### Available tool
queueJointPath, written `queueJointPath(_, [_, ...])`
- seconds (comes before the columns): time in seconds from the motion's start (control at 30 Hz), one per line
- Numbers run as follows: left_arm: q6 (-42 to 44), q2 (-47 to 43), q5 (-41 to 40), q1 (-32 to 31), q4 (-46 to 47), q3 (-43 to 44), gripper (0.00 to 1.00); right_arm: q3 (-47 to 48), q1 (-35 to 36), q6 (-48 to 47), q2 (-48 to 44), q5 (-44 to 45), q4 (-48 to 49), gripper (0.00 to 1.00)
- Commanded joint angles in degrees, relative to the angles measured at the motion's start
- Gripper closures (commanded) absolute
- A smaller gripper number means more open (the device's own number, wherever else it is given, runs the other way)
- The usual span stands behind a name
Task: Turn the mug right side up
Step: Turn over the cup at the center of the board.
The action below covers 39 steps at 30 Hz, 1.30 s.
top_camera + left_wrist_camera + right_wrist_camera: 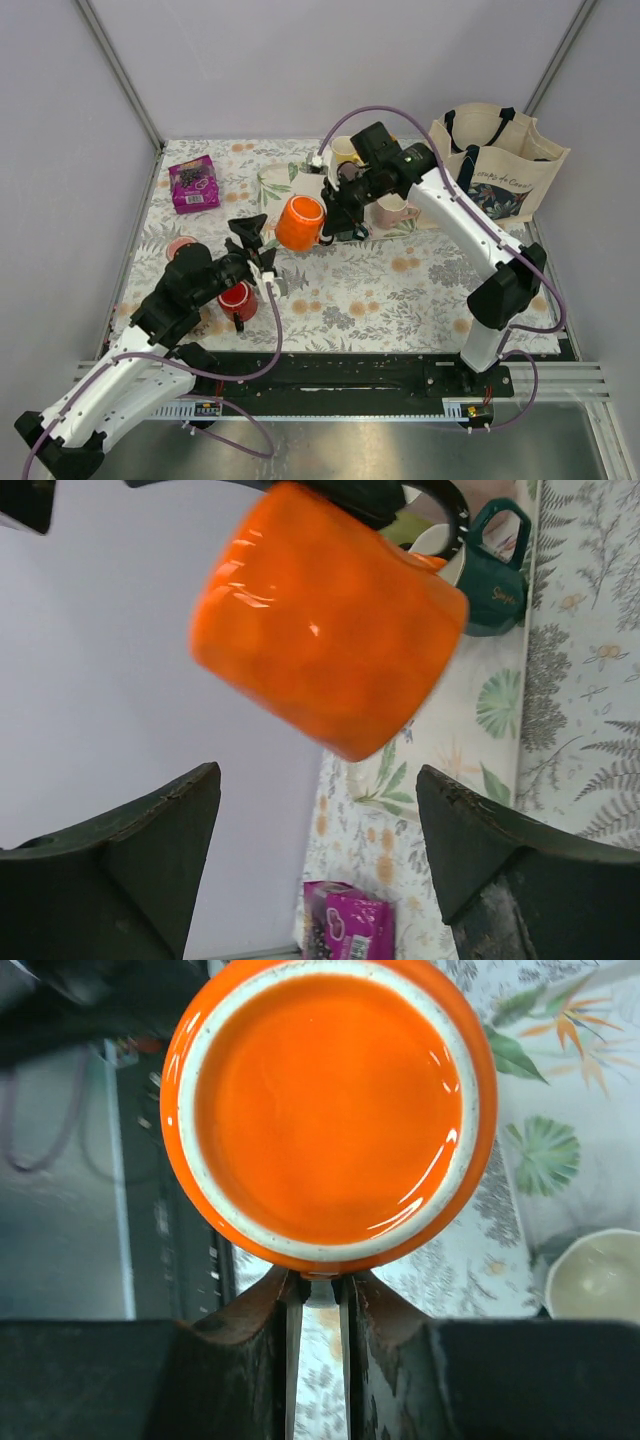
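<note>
Right pincer [317, 1290] is nearly closed, jaws just a sliver apart, clamped on an orange mug [328, 1110]. Can't tell exactly which bit is pinched. The orange mug hangs in the air straight ahead of the fingertips, lying on its side w/ its glazed base facing back toward the wrist.

Left pincer [318, 780] is wide open w/ nothing in it. The same orange mug [330, 620] floats just beyond its fingertips, in front of the gap and not between the jaws.

The mug [181, 247] – the salmon-pink one – sits on the floral cloth off to the outer side of the left pincer [258, 255], partly hidden behind that arm and well apart from the right pincer [330, 218]. Can't tell which way up it is.

Red mug [237, 298] sits just under the left wrist. Purple packet [194, 183] is farther out beyond the salmon one. Behind the right pincer there's a pale pink mug [393, 210], and a tote bag [500, 165] farther out. A dark green mug [495, 580] shows past the orange mug.
</note>
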Motion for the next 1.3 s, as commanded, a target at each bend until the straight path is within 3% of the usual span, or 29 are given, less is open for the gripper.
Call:
queueJointPath(0.0, [9.8,-0.7,-0.8,-0.9,11.3,-3.7,0.17,3.5,-3.4,12.4,0.8,-17.4,1.9,1.00])
queueJointPath(0.13, [13.7,1.0,-2.2,-3.7,20.2,-5.8,0.18,0.5,-4.8,18.0,0.5,-26.5,4.7,1.00])
queueJointPath(0.3, [21.5,6.2,-5.6,-6.3,39.6,-9.3,0.19,-0.7,-6.1,19.6,1.6,-30.0,5.6,1.00])
queueJointPath(0.37, [22.8,8.5,-5.6,-6.7,44.1,-9.3,0.30,-0.7,-6.3,20.0,2.1,-30.2,5.7,1.00])
queueJointPath(0.5, [21.6,11.0,-4.5,-7.0,44.7,-7.4,0.71,-1.3,-6.7,20.9,2.2,-28.3,6.5,1.00])
queueJointPath(0.53, [21.1,11.4,-4.5,-7.1,43.3,-6.6,0.84,-1.5,-6.7,20.9,2.2,-27.6,6.7,1.00])
queueJointPath(0.57, [20.1,11.5,-4.5,-7.2,42.0,-6.0,0.95,-1.6,-6.9,20.5,2.1,-26.7,7.1,0.89])
queueJointPath(0.6, [18.9,11.8,-5.1,-7.1,40.3,-5.5,1.00,-1.7,-6.9,19.8,2.1,-25.2,7.2,0.76])
queueJointPath(0.7, [13.9,11.7,-6.6,-7.3,31.8,-2.6,1.00,-2.1,-7.2,15.5,0.8,-19.4,7.3,0.57])
queueJointPath(0.83, [1.8,12.8,-10.6,-7.3,13.9,4.4,1.00,-6.4,-7.5,7.9,-5.0,-8.7,11.0,0.52])
queueJointPath(1.0, [-22.7,20.3,-23.1,-7.2,-2.2,16.7,1.00,-29.7,-6.6,0.9,-21.6,5.8,36.8,0.34])
queueJointPath(1.07, [-31.7,25.1,-26.9,-7.1,-9.0,21.8,1.00,-36.4,-4.8,-4.1,-26.7,8.7,41.9,0.30])
queueJointPath(1.13, [-36.6,28.7,-25.6,-6.9,-14.6,25.4,1.00,-41.6,-2.3,-11.1,-30.0,10.9,44.1,0.27])
queueJointPath(1.27, [-42.4,31.7,-21.8,-6.8,-17.0,27.8,1.00,-45.1,3.1,-16.2,-31.4,14.8,42.4,0.27])
